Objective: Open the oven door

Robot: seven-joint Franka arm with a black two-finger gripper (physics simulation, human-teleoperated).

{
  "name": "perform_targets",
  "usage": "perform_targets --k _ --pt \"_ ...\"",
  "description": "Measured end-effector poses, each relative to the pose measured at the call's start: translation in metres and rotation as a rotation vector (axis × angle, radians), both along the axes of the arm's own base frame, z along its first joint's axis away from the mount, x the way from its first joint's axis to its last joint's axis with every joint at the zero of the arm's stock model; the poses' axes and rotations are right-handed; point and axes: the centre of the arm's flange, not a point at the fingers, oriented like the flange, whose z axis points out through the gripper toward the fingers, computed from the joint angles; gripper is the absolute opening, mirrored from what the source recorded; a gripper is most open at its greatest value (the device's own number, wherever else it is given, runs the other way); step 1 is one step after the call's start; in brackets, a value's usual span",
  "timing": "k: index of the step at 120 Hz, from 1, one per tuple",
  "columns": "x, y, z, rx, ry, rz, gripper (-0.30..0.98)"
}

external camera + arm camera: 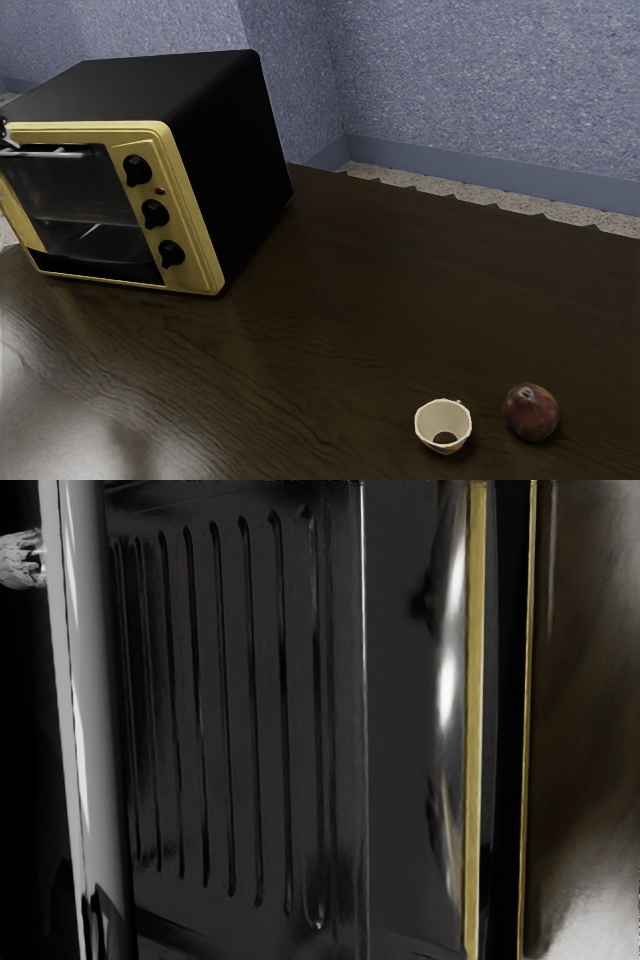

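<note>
Where the table (350,330) runs toward its near edge, on the exterior view's right, a pale cup (443,422) stands mouth up, with a red-brown fruit (531,411) just beside it. Oven (215,130): toward the far edge, on the exterior view's left; yellow front frame, three black knobs (154,213). Oven door (75,190): in the front, handle (92,720) along its top; slightly ajar or fully closed, cannot tell. Gripper (6,134): near the handle, cropped by the exterior view's left edge; wide or narrow, cannot tell. Beyond the far edge: speckled blue wall (480,90)
</note>
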Motion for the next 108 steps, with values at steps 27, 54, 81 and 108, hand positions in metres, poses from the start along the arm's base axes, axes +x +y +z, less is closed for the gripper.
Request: perform_targets --k 27,54,81,108 --pt "0.004 0.002 -0.007 -0.014 0.009 0.011 0.77" --pt "0.007 0.004 -0.006 -0.026 0.014 0.021 0.69" --pt "-0.003 -0.010 -0.034 -0.109 0.025 0.012 0.70" --pt "-0.119 -0.422 0.234 0.402 -0.211 -0.502 0.67"
